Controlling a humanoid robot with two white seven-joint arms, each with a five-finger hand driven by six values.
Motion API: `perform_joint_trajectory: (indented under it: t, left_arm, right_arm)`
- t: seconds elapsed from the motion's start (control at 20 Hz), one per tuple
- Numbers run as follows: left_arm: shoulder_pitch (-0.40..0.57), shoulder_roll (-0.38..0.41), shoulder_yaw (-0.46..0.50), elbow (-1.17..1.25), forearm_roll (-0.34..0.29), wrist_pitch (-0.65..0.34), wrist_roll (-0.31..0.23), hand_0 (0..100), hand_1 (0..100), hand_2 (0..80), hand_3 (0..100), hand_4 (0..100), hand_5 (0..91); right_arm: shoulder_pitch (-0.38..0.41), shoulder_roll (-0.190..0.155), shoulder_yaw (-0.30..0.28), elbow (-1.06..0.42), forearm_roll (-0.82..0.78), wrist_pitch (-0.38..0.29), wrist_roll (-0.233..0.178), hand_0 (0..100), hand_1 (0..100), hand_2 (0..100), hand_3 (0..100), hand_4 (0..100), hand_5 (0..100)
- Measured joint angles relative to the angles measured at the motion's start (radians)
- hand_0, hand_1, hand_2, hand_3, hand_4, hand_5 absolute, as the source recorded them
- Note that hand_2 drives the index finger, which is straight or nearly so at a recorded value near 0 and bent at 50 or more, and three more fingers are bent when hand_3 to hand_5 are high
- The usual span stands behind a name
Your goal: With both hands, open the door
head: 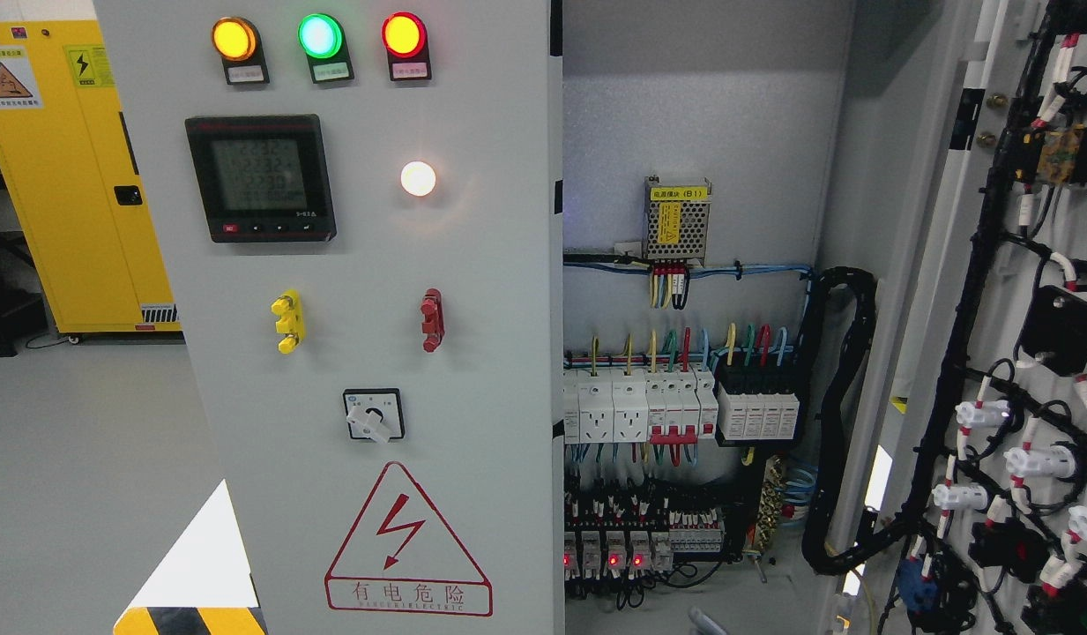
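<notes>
I see an electrical cabinet with two doors. The left door (349,353) is closed and faces the camera; it carries three lit indicator lamps (318,37), a digital meter (261,176), a white lamp (418,178), a yellow handle (288,321), a red handle (432,319), a rotary switch (373,415) and a red electric-hazard triangle (406,547). The right door (993,353) is swung wide open at the picture's right, its inner face with black cable looms turned toward me. Between the two, the cabinet interior (684,397) is exposed: a power supply (677,218) above, rows of breakers (636,406) below.

Only a fingertip of the right hand shows in the head view, so I cannot tell the state of the fingers on either side.

I judge the right door done and the left door not yet opened. For that step I advise:

1. Bring both hands into view before any contact.
2. Take the door by its free edge (554,353) beside the opening, or by a handle if it serves as the latch; I cannot tell which releases it.
3. Keep fingers off the rotary switch and the live wiring.
4. Pull along the hinge arc, not straight back.

A yellow cabinet (85,176) stands well apart at the left.
</notes>
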Motion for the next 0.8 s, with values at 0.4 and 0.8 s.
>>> perform_joint_trajectory:
  t: [0.4, 0.8]
  left_arm:
    - [-0.001, -0.001, 0.016, 0.001, -0.001, -0.001, 0.0, 0, 0, 0.0, 0, 0, 0.0]
    - [-0.002, -0.002, 0.024, 0.001, 0.0, -0.002, 0.0, 0, 0, 0.0, 0, 0, 0.0]
  right_arm:
    - [-0.257, 0.056, 0.014, -0.011, 0.004, 0.24, -0.009, 22, 1, 0, 0, 0, 0]
    - [-0.454, 0.105, 0.012, 0.066, 0.003, 0.315, -0.012, 22, 1, 0, 0, 0, 0]
